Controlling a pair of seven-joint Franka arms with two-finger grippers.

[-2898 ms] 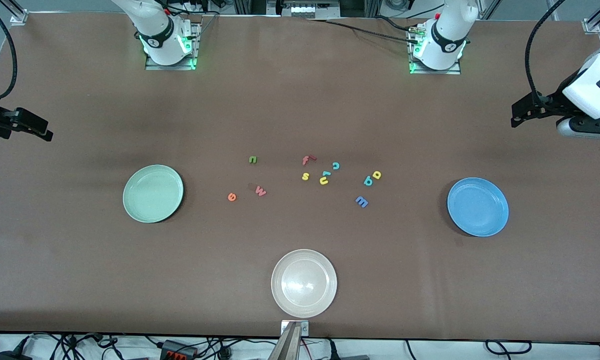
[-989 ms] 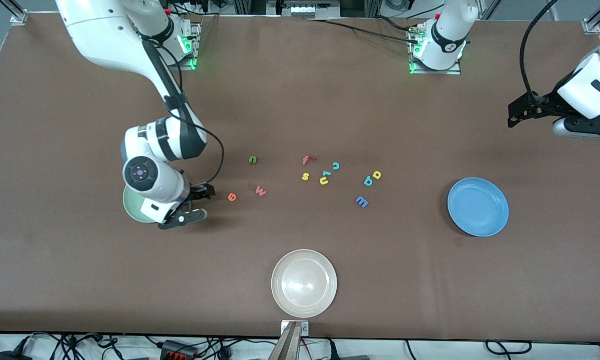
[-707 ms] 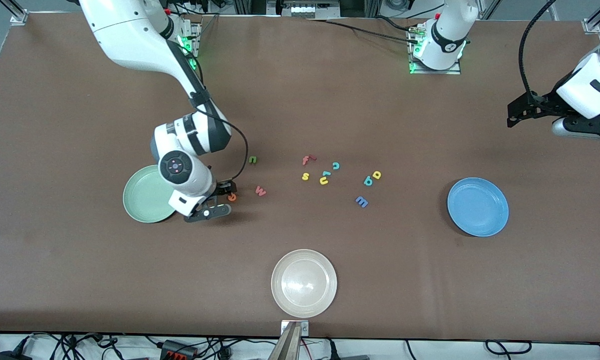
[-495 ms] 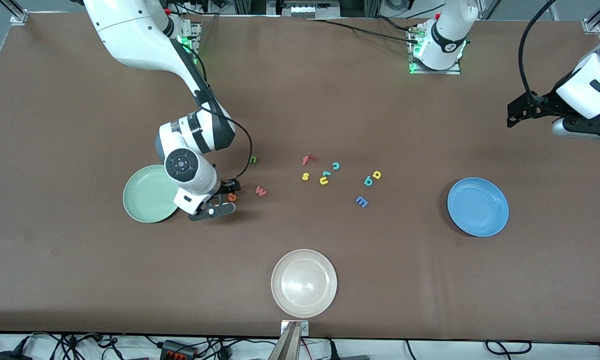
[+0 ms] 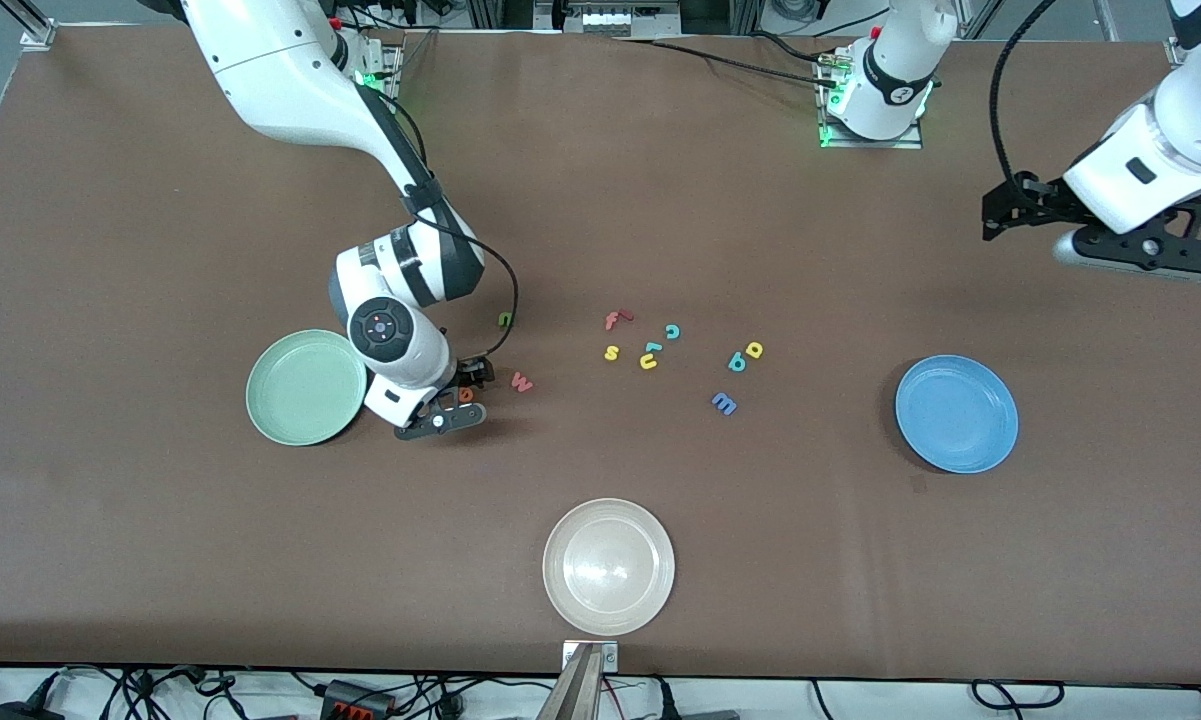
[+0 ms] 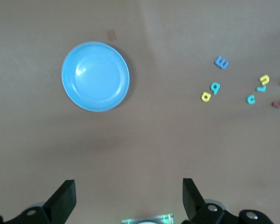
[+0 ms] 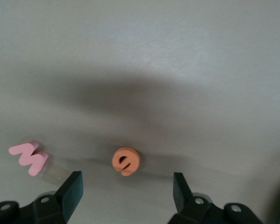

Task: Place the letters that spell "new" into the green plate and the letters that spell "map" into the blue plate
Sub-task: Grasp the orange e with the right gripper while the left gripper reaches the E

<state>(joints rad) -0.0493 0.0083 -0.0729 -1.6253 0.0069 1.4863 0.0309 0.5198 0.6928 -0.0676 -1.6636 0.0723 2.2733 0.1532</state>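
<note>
My right gripper (image 5: 459,397) is low over the table, open, with the orange "e" (image 5: 466,394) between its fingers; nothing is held. In the right wrist view the "e" (image 7: 126,160) lies flat just ahead of the right gripper (image 7: 127,187), and the pink "w" (image 7: 29,157) is beside it. The green plate (image 5: 300,390) sits beside that arm's wrist. The dark green "n" (image 5: 505,320) and pink "w" (image 5: 522,382) lie close by. Blue "m" (image 5: 724,403), teal "a" (image 5: 737,362) and yellow "p" (image 5: 754,350) lie toward the blue plate (image 5: 957,413). My left gripper (image 5: 1022,226) waits open in the air.
A red "f" (image 5: 615,320), teal "c" (image 5: 672,331), yellow "s" (image 5: 611,352) and yellow "u" (image 5: 649,360) lie mid-table. A cream-white plate (image 5: 609,566) stands near the front edge. The left wrist view shows the blue plate (image 6: 95,76) and the letter cluster.
My right arm has swung in from the table's end, passed over the green plate and come down around the orange "e". My left gripper has drifted a little toward the table's middle.
</note>
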